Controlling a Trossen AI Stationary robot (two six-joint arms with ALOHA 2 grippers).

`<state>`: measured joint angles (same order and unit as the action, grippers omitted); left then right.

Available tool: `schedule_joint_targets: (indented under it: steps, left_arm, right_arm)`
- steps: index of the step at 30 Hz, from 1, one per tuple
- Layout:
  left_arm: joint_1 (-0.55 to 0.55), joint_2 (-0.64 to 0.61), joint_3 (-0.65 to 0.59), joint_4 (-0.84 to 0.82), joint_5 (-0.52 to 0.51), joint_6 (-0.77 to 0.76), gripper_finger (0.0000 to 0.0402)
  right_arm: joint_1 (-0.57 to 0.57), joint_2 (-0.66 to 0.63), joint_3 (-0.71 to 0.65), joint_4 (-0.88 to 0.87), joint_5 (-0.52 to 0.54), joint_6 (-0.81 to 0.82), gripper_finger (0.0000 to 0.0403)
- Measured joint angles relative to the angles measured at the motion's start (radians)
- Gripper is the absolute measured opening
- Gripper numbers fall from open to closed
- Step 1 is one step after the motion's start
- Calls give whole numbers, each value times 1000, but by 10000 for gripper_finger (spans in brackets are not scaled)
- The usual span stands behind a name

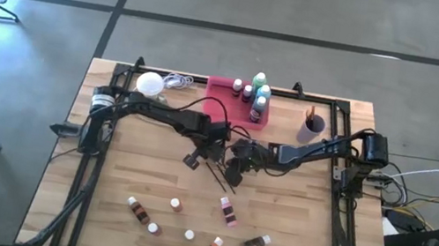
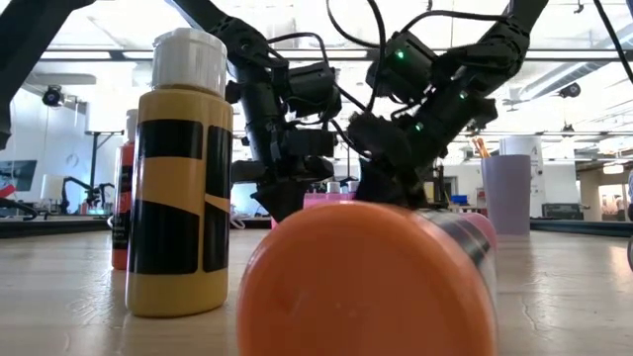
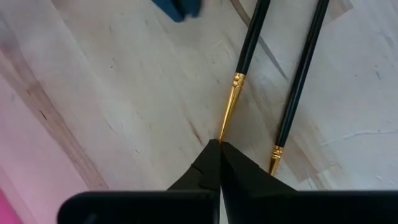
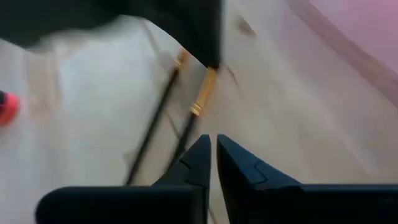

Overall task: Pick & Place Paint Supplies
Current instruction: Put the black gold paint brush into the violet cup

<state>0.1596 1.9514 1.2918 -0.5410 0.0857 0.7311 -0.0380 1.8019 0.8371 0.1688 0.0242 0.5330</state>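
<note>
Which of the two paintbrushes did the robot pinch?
The paintbrush whose gold end runs right into the left tool, shut on its tip. The other paintbrush lies loose beside it.

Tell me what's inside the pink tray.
Several white-capped bottles stand at the right end of the pink tray. The left arm's cable crosses it, and anything beneath that cable is hidden.

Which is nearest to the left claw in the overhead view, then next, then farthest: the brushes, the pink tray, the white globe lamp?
From the left claw:
1. Brushes: right at its tip, mid-table.
2. Pink tray: at the back edge, centre.
3. White globe lamp: at the back, on the left.
</note>
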Motion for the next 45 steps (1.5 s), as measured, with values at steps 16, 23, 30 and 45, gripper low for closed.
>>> schedule_joint_targets:
  steps: [16,23,30,45]
  left_arm:
    - [-1,-3,83,-66,-74,-38,0]
    - [-6,-3,104,-92,-75,-34,0]
    - [-18,-4,136,-141,-91,-37,0]
    - [-26,-7,151,-157,-162,-54,0]
  right_arm:
    - [0,-1,59,-28,-2,-37,178]
    - [-1,-2,60,-33,8,-40,203]
    - [0,-4,60,-44,9,-56,190]
    - [24,-70,44,-195,72,-46,177]
